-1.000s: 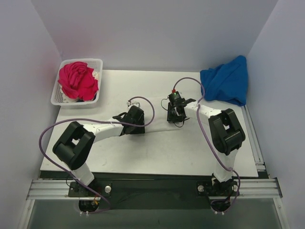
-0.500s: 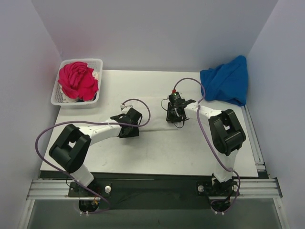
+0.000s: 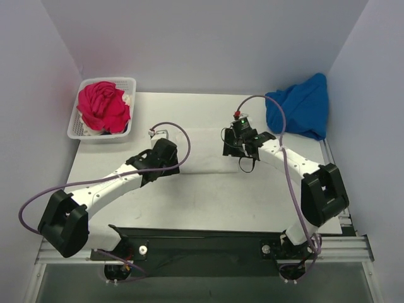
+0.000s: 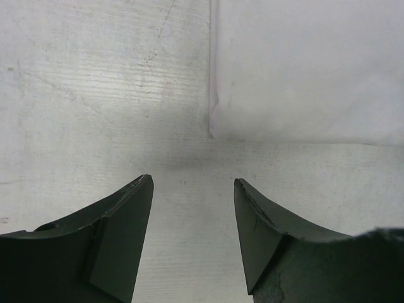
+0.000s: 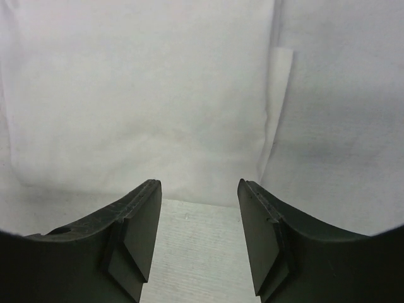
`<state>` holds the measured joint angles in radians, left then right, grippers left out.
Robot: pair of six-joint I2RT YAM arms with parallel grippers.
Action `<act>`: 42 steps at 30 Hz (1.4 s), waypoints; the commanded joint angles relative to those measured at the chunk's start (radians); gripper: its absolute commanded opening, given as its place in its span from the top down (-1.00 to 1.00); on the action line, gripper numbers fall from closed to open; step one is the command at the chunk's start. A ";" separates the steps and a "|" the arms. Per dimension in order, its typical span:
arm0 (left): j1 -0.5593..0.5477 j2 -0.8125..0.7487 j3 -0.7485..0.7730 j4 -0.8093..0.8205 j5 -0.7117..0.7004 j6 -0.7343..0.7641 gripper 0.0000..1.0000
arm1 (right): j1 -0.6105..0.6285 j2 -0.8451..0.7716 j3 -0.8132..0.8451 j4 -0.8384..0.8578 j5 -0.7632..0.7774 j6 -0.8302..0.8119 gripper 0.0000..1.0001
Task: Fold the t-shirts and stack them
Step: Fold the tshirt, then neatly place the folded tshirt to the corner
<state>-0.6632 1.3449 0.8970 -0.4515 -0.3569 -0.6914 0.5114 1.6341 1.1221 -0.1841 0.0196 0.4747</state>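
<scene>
One white table (image 3: pixel 208 205), white t-shirt (image 5: pixel 139 95), pale walls (image 3: pixel 202 44)

L gripper (image 4: pixel 192 179), R gripper (image 5: pixel 199 182) (both agape)

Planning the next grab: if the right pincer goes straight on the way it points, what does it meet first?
Most likely the folded white t-shirt, its near edge just ahead of the open right pincer; depth is unclear.

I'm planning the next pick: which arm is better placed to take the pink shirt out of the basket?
Left. The left gripper is open, empty and on the same side as the basket holding the pink shirt; the right gripper sits farther away, nearer the blue shirt.
</scene>
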 commanded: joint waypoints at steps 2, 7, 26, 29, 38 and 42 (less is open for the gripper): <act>0.020 -0.001 0.034 0.031 -0.001 0.026 -0.29 | -0.062 -0.037 0.016 -0.029 0.008 0.007 -0.09; 0.079 -0.027 0.000 0.079 0.073 0.027 -0.29 | -0.148 0.015 0.051 -0.009 -0.058 -0.033 -0.30; 0.178 -0.113 -0.086 0.132 0.134 -0.020 -0.29 | -0.287 0.283 0.021 0.281 -0.432 0.091 -0.43; 0.183 -0.121 -0.087 0.131 0.138 -0.022 -0.29 | -0.287 0.314 0.036 0.285 -0.451 0.096 -0.42; 0.194 -0.124 -0.083 0.131 0.153 -0.023 -0.29 | -0.243 0.457 0.146 0.157 -0.461 0.074 -0.24; 0.195 -0.128 -0.086 0.129 0.151 -0.022 -0.29 | -0.220 0.486 0.185 0.107 -0.449 0.055 -0.05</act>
<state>-0.4755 1.2442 0.8085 -0.3542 -0.2180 -0.7040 0.2615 2.0506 1.3083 0.0799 -0.4515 0.5621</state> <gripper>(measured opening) 0.646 0.540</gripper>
